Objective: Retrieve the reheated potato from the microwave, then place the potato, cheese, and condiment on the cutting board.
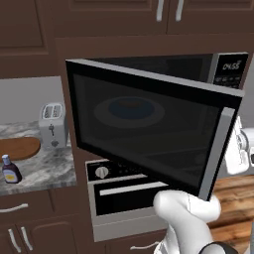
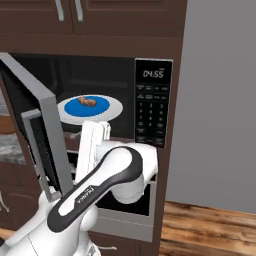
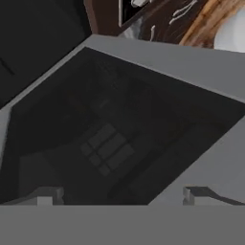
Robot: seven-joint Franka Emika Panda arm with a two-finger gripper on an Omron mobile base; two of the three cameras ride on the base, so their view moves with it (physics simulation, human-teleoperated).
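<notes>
Potato [image 2: 89,102] on plate above open pincer [image 3: 119,194]

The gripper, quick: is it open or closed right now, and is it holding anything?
Gripper: open, jaws spread wide, holding nothing; it faces the inside of the open microwave door.

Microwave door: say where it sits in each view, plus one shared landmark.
Left base view: the microwave door swings open across the centre.
Right base view: seen edge-on at left.
Hand view: its dark glass and grey frame lie close ahead.
Shared landmark: the keypad display.
</notes>
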